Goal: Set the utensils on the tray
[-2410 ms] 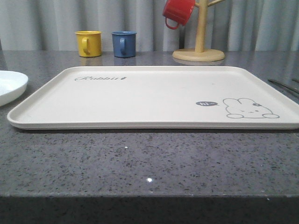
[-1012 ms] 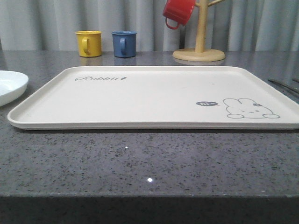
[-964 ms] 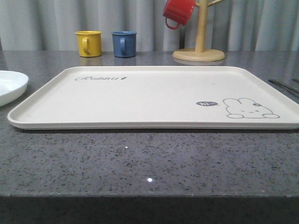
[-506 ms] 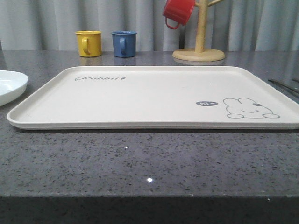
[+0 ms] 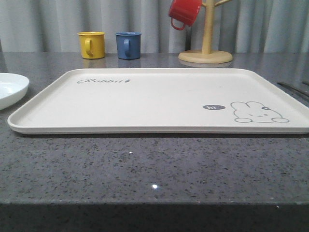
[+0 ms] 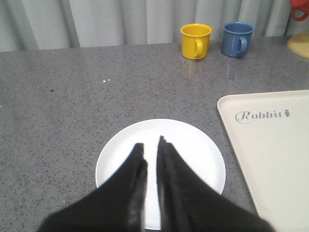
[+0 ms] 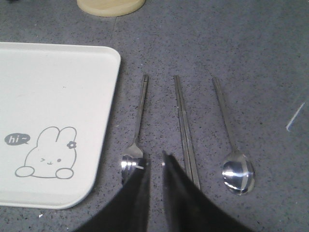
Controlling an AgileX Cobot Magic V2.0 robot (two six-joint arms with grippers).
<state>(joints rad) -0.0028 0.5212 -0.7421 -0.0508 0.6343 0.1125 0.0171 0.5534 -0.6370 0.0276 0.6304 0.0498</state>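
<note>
The cream tray (image 5: 159, 99) with its rabbit drawing lies bare in the middle of the table. To its right, on the dark counter, three silver utensils lie side by side: a fork (image 7: 140, 113), a pair of chopsticks (image 7: 184, 125) and a spoon (image 7: 236, 170). My right gripper (image 7: 155, 160) hovers between the fork's head and the chopsticks, shut to a thin slit with nothing in it; one finger hides part of the fork's head. My left gripper (image 6: 150, 144) hangs over the white plate (image 6: 203, 154), also shut to a thin slit and holding nothing.
A yellow mug (image 5: 91, 44) and a blue mug (image 5: 128, 45) stand at the back left. A wooden mug tree (image 5: 206, 50) with a red mug (image 5: 184, 12) hung on it stands at the back right. The plate (image 5: 9, 89) lies left of the tray.
</note>
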